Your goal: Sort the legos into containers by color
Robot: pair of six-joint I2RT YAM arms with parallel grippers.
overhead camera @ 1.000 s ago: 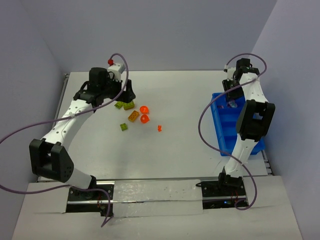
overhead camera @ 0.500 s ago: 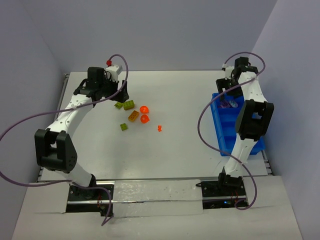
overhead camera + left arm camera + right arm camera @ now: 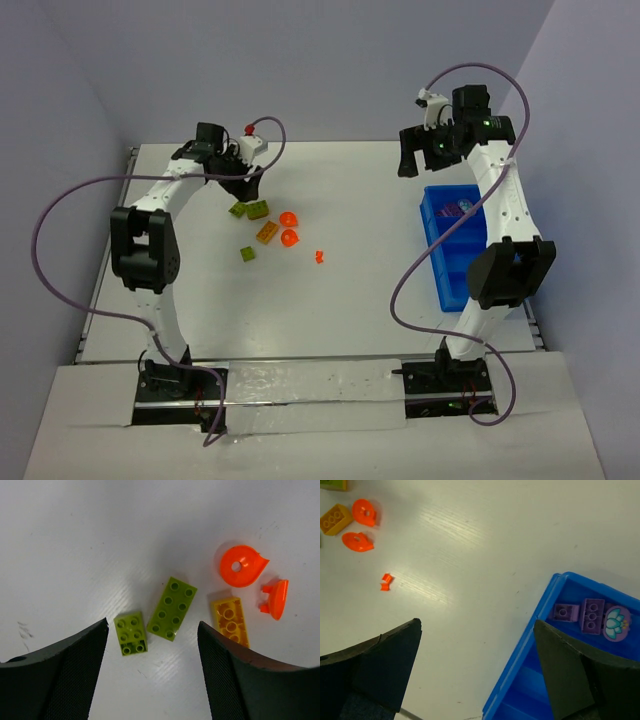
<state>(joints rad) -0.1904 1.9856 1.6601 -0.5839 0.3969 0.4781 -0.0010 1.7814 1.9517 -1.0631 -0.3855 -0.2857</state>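
Loose legos lie on the white table left of centre: two lime-green bricks [image 3: 238, 209] [image 3: 258, 210], a yellow brick [image 3: 267, 232], two rounded orange pieces [image 3: 289, 219] [image 3: 291, 238], a tiny orange piece [image 3: 320, 257] and another lime brick [image 3: 246, 254]. My left gripper [image 3: 247, 185] hovers open just behind the two lime bricks; in its wrist view the small one [image 3: 130, 633] and the longer one [image 3: 172, 608] lie between the jaws' tips. The blue tray [image 3: 437, 262] stands at the right, with purple bricks [image 3: 592, 615] in its far compartment. My right gripper [image 3: 420, 165] is open and empty above the tray's far left corner.
The yellow brick [image 3: 231, 621] lies partly under the left gripper's right finger in its wrist view, with the orange pieces [image 3: 241, 566] [image 3: 276, 600] beyond. A purple disc with a lotus print [image 3: 616, 623] lies beside the purple bricks. The right arm spans the tray.
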